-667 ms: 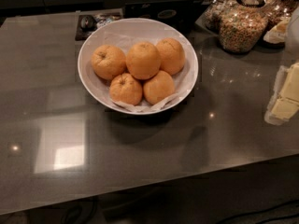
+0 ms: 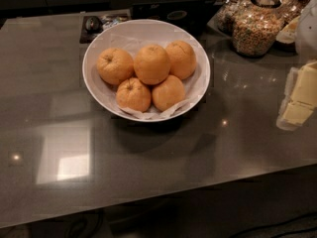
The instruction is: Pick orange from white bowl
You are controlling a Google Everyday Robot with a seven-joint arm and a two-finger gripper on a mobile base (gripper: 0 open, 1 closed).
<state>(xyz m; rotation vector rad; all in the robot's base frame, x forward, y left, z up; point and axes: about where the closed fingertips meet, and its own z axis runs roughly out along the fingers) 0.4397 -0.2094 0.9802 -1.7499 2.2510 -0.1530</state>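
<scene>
Grey glossy tabletop (image 2: pixel 148 167) carries the white bowl (image 2: pixel 143 24) — the orange (image 2: pixel 152 63) sits centre among smaller oranges (image 2: pixel 115 66); end effector (image 2: pixel 298 98) hangs at right edge, well apart — it is open.

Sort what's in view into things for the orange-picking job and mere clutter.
Job: orange, centre of the pile; white bowl; gripper, at right edge, apart from the bowl.
Lying about: four other oranges; cereal jar.
</scene>
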